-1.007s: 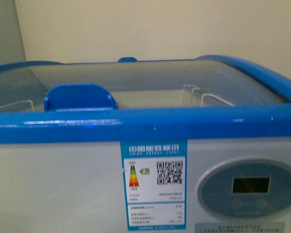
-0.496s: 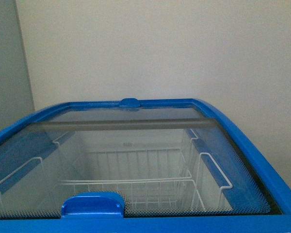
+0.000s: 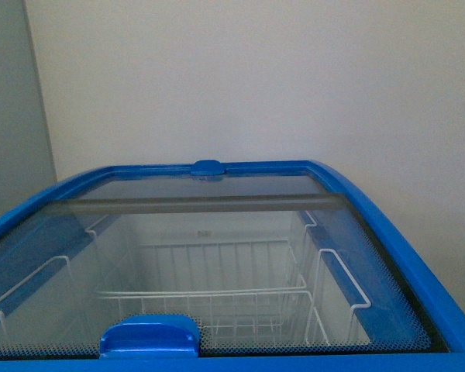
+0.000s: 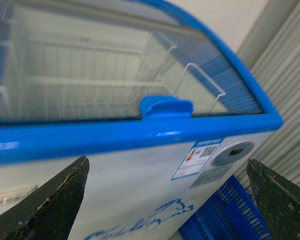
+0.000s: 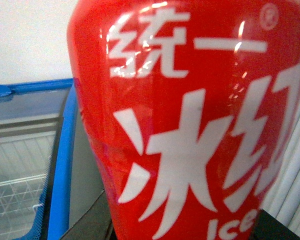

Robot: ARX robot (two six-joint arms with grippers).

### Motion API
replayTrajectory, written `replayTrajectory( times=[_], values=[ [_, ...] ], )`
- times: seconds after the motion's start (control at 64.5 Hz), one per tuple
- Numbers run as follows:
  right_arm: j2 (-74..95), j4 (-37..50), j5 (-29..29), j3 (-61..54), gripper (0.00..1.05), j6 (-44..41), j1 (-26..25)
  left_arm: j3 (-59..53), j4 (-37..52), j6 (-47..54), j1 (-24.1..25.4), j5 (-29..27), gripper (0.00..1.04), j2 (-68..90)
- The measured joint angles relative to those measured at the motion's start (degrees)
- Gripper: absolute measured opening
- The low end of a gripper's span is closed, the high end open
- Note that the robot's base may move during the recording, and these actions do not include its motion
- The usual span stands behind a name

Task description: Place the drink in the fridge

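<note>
Right hand [image 5: 180,226] holds the bottle [image 5: 190,125] beside the fridge [image 3: 387,225]; left hand [image 4: 166,162], wide and empty, faces the lid handle [image 4: 166,106].

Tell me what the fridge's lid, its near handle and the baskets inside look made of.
Lid: clear glass, glossy, see-through with a dotted black edge band. Near handle: blue moulded plastic, probably, smooth with soft highlights. Baskets: thin white wire, likely coated metal, judging by the open grid.
</note>
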Motion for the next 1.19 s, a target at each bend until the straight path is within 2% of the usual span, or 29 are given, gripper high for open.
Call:
replayTrajectory(
  times=[0.108,0.217,0.294,0.418,0.511,0.697,0.775,0.914,1.053,1.193],
  values=[
    [0.0,0.0,0.0,0.0,0.36,0.0,0.0,5.1,10.6,8.2,0.1,4.7,0.97,12.1],
    [0.0,0.0,-0.1,0.0,0.36,0.0,0.0,8.9,17.4,17.9,-1.0,5.0,0.97,22.0],
    [0.0,0.0,0.0,0.0,0.36,0.0,0.0,10.8,21.8,28.9,-2.4,6.1,0.97,28.8],
    [0.0,0.0,0.0,0.0,0.36,0.0,0.0,13.5,22.9,51.3,-4.5,10.2,0.97,37.4],
    [0.0,0.0,0.0,0.0,0.36,0.0,0.0,15.7,22.8,63.3,-5.9,11.7,0.97,41.5],
    [0.0,0.0,0.0,0.0,0.36,0.0,0.0,23.3,16.5,80.6,-8.8,13.9,0.97,47.6],
    [0.0,0.0,0.0,0.0,0.36,0.0,0.0,26.6,13.8,83.2,-9.6,14.3,0.97,50.3],
    [0.0,0.0,0.0,0.0,0.36,0.0,0.0,33.0,-0.5,90.2,-10.3,14.9,0.97,54.8],
    [0.0,0.0,0.0,0.0,0.36,0.0,0.0,37.0,-5.7,93.8,-11.0,13.7,0.97,59.0],
    [0.0,0.0,0.0,0.0,0.36,0.0,0.0,39.4,-6.0,95.3,-12.1,12.9,0.97,61.6]
  ],
)
